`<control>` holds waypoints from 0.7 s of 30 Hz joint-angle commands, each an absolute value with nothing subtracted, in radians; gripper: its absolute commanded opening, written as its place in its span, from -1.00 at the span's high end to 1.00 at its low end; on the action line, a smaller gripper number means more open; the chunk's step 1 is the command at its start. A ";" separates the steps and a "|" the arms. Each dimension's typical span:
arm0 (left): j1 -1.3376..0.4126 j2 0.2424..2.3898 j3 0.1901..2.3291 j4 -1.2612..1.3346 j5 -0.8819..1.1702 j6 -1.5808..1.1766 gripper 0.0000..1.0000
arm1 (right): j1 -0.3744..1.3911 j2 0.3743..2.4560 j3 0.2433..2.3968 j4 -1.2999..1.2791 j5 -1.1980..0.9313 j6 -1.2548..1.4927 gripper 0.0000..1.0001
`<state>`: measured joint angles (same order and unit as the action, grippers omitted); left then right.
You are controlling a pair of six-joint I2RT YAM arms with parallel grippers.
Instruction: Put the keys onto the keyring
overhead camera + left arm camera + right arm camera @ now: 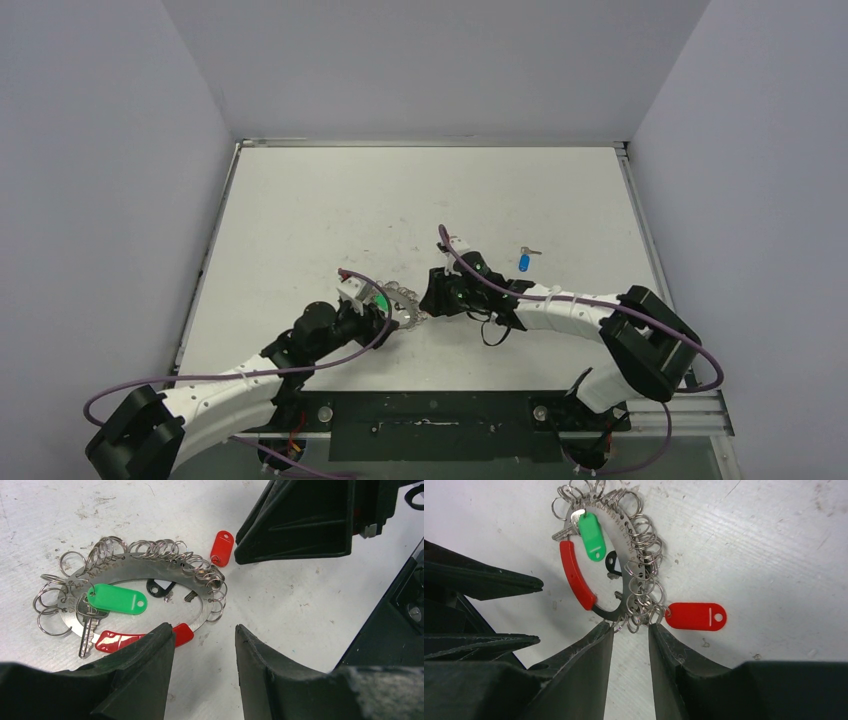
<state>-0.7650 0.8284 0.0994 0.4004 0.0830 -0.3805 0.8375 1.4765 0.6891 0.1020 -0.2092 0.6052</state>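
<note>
**One key looks hooked on, one key waits on the table**

The keyring (145, 565) lies flat on the white table (400, 200). It is close to the near edge, about halfway between the left and right edges. It is a flat, shiny metal oval with a big hole in the middle. Lots of little wire rings (50, 605) hang along its rim like tiny hoops. One part of the oval is covered by a smooth red curved piece (576, 575).

The green key (117, 599) lies across the keyring. It has a smooth green plastic tag with round ends, and a small silver key beside the tag. It looks hooked to one of the little wire rings, so I think that key is done, but I cannot be sure. A red tag (221, 547) hangs at the other end of the oval. A small black key head (160, 587) lies inside the hole.

The blue key (524, 263) lies alone on the table, well apart from the keyring and nearer the right edge. It has a blue head and a thin silver end. I think it is the job that is left: pick it up and hook it on.

The left gripper (204, 630) has its jaws wide apart and holds nothing. One black finger is just by the red curved piece. The right gripper (630, 627) has its jaws a little apart, with bare table showing between them. Its tips are right at the end of the oval, by the red tag. I see nothing held there.
</note>
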 commanded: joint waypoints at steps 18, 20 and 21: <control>-0.774 0.812 0.091 0.431 0.074 -0.378 0.09 | 0.894 1.659 0.755 0.320 -0.369 0.711 0.92; -0.774 0.806 0.088 0.431 0.071 -0.379 0.09 | 0.907 1.635 0.759 0.310 -0.367 0.695 0.92; -0.773 0.805 0.086 0.431 0.070 -0.380 0.09 | 0.913 1.620 0.761 0.301 -0.365 0.682 0.92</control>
<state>-0.7670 0.8230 0.0929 0.3996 0.0822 -0.3809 0.8875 1.6844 0.7181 0.2539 -0.3466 0.7013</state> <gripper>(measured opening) 0.455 0.058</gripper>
